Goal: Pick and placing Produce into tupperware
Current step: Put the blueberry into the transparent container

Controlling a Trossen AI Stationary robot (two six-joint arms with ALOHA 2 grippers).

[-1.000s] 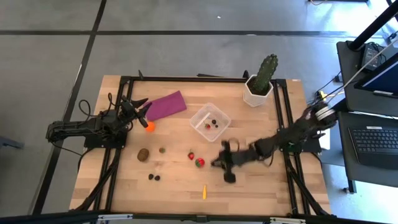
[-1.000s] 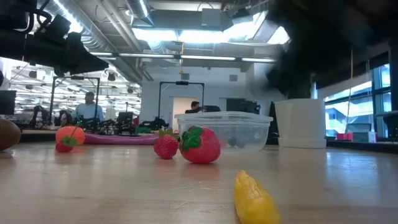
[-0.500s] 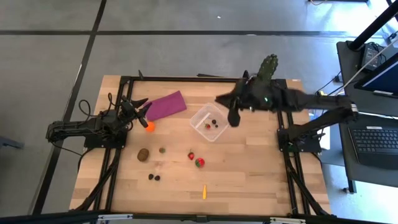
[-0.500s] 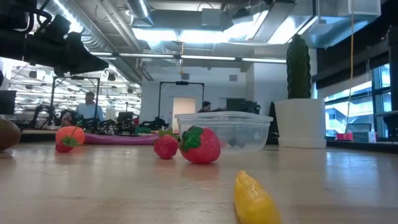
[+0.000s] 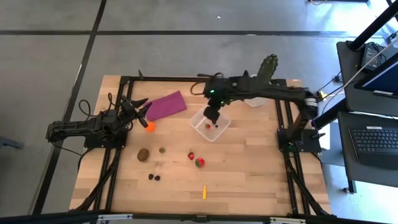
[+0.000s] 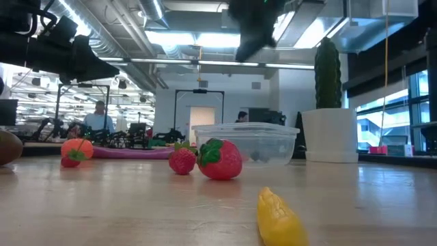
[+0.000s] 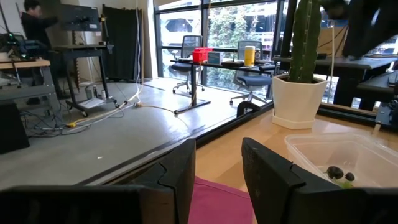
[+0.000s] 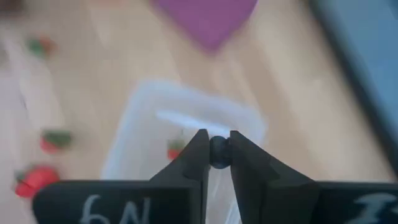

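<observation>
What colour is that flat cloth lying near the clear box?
Purple, a magenta-like shade. The cloth shows best in the high view, lying flat beside the clear box.

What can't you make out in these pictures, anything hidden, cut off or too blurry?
- The dark round piece pinched in the right gripper: which produce it is, too blurred in the right wrist view, too small from above.
- Contents of the tupperware: only specks in the high view; hazy through its wall in the low view.
- Kiwi: cut off by the low view's edge.
</observation>
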